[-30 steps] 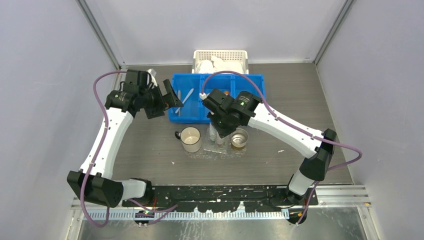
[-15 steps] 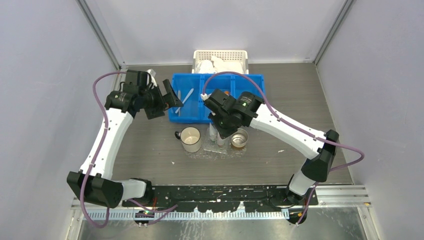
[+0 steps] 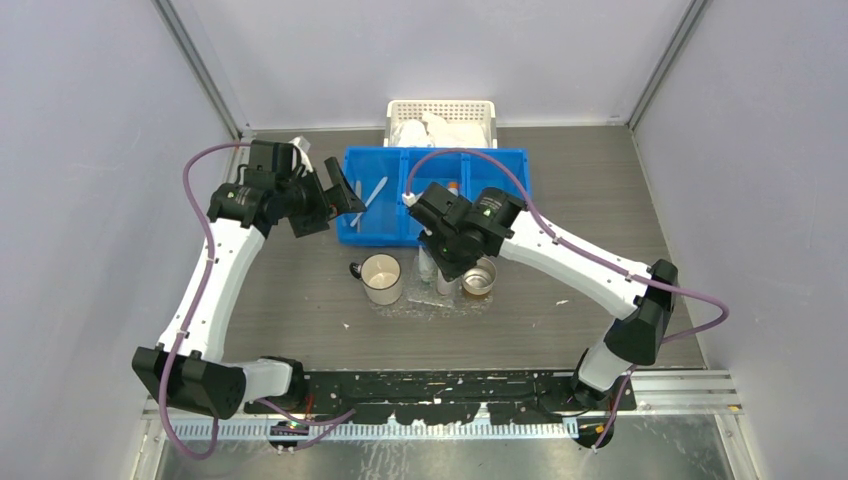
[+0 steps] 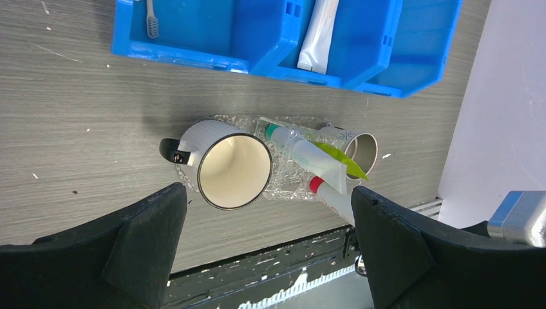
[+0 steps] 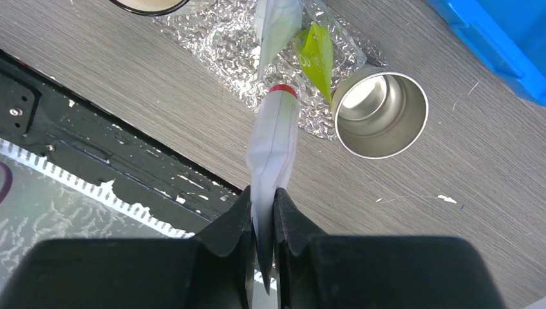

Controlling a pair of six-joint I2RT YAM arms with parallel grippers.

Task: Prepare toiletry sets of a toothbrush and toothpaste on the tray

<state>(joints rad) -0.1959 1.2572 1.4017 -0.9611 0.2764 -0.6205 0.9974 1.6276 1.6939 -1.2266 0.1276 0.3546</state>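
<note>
My right gripper [image 5: 263,209] is shut on the flat tail of a white toothpaste [image 5: 273,138] tube. Its red cap points down at the clear crinkled tray [image 5: 219,45]; whether it touches, I cannot tell. On the tray lie a white, green-capped tube [image 4: 302,154] and a green tube [image 4: 341,158]. My left gripper [image 4: 267,219] is open and empty, held high over the left end of the blue bin [image 3: 500,165]. A white toothbrush [image 3: 375,192] lies in that bin, its bristle end [image 4: 152,19] showing in the left wrist view.
A white mug [image 3: 381,277] stands at the tray's left and a steel cup [image 3: 479,278] at its right. Another white tube [image 4: 319,35] lies in the bin's middle compartment. A white perforated basket [image 3: 441,118] sits behind the bin.
My right gripper has shifted slightly right and nearer with the tube still in it. The left arm has barely moved.
</note>
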